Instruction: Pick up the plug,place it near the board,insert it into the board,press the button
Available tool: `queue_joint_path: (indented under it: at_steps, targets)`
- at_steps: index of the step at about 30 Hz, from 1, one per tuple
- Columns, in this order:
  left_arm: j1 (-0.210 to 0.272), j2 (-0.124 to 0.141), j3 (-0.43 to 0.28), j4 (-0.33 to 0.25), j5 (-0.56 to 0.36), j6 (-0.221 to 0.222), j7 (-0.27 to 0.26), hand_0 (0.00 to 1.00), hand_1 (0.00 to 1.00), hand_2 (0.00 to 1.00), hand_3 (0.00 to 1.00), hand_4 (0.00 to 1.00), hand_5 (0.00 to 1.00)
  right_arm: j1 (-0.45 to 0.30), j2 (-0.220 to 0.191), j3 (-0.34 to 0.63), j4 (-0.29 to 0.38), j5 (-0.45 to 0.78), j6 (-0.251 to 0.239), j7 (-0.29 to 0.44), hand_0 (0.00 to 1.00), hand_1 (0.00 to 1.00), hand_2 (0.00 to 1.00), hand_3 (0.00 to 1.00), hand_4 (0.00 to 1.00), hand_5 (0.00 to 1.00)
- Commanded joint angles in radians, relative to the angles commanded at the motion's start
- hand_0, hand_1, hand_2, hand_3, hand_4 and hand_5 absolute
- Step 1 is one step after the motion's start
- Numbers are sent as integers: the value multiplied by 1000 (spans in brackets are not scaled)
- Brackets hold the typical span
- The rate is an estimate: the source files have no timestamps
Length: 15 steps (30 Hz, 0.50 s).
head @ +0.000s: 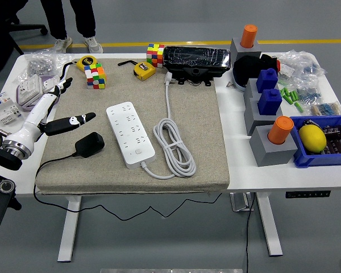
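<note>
Over the mat's left edge I see my left hand (55,114), fingers spread and holding nothing, just left of the black plug (89,144). That plug lies on the grey mat (199,136), near the white power strip (130,135) but apart from it. Open mat lies between them; the coiled cord (173,148) crowds the strip's right.
</note>
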Motion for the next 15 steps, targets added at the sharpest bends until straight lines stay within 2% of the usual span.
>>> queue_joint_path:
  at_steps: [5, 8, 15]
  targets:
    - [-4, 11, 21, -4, 124, -9, 41, 998, 998, 998, 998, 998, 470, 0, -2, 7, 0, -2, -1, 3, 790, 740, 736, 761, 998, 987]
    - [-8, 6, 34, 12, 202, -11, 60, 998, 998, 998, 998, 998, 459, -2, -1, 19, 0, -10, -2, 4, 791, 740, 736, 760, 998, 988]
    - [-11, 4, 55, 44, 238, -26, 74, 998, 998, 998, 998, 998, 451, -5, 1, 24, 0, -13, -2, 4, 791, 740, 736, 760, 998, 989]
